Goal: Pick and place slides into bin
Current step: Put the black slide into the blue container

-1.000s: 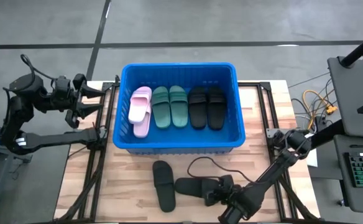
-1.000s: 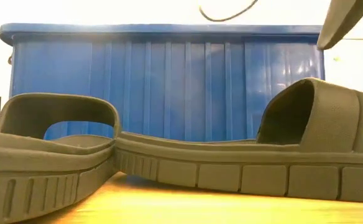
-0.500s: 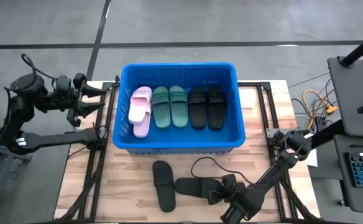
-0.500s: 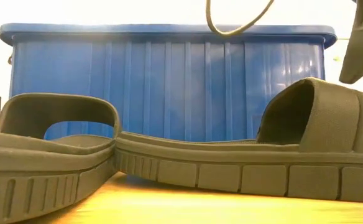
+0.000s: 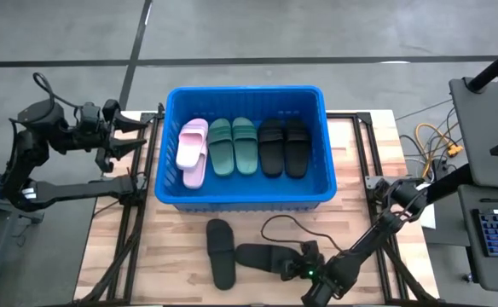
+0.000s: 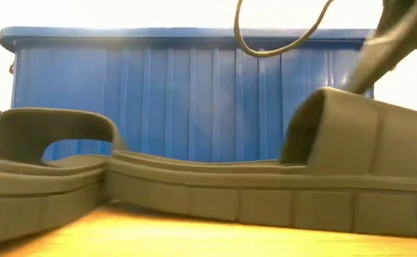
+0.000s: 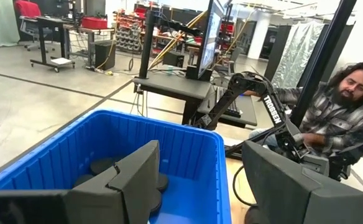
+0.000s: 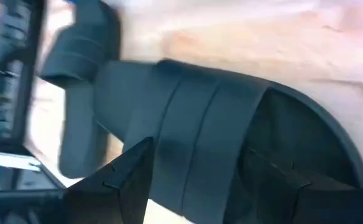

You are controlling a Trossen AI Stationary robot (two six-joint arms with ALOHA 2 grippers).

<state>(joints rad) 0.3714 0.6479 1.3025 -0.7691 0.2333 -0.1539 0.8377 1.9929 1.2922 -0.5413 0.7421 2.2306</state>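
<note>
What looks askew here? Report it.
In the bin, the pink slides lie overlapped and slanted, unlike the green and black pairs. Two black slides remain outside on the table, one lengthwise, one crosswise.

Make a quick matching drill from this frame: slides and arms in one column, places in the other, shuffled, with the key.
Column 1
1. pink slides
2. green slides
3. black slides outside the bin
4. left pincer

Column 2
A. on the wooden table, in front of the bin, at the right pincer
B. inside the bin, at its left end
C. off the bin's left side, open, holding nothing
D. inside the bin, between the pink pair and the black pair

Pairs: 1-B, 2-D, 3-A, 4-C
</note>
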